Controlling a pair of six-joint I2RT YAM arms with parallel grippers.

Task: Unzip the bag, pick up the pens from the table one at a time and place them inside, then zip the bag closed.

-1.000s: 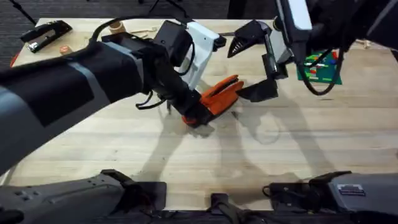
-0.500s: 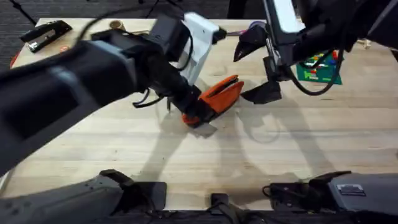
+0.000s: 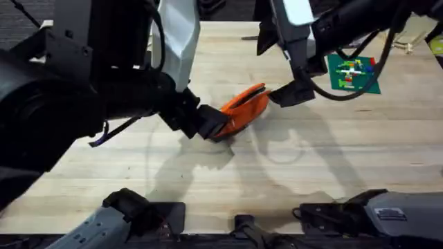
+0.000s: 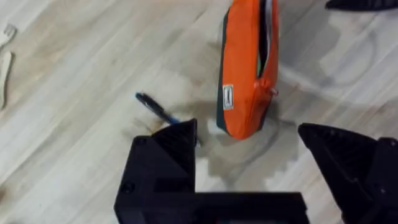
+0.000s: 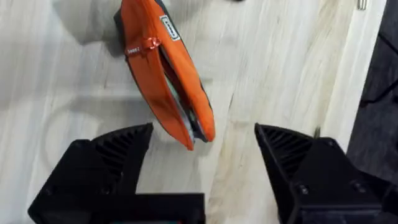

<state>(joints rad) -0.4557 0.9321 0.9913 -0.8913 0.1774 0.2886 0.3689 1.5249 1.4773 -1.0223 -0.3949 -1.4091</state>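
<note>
The bag [image 3: 243,111] lies near the middle of the table [image 3: 332,166], its zip partly parted along the top, as the left wrist view [image 4: 247,74] and the right wrist view [image 5: 166,81] both show. It sits where it sat a second ago, though it now looks flatter and less propped up at its near end. Just beside that end, a dark pen with a blue tip [image 4: 157,110] lies on the wood, apart from the bag.

The left gripper [image 3: 211,124] stands at the bag's near end, fingers spread wide and holding nothing; a second ago it sat lower over that same end, and since then the left arm has risen close under the overhead camera, so it now blocks most of the table on the bag's left. The right gripper [image 3: 291,93] hovers at the bag's far end, jaws released and empty; it has barely moved since a second ago. Its fingers [image 5: 112,155] stand on either side of the bag's tip without touching it.

Beyond the bag on the right lies a green card with coloured marks [image 3: 354,73], partly crossed by the right arm's cable.
</note>
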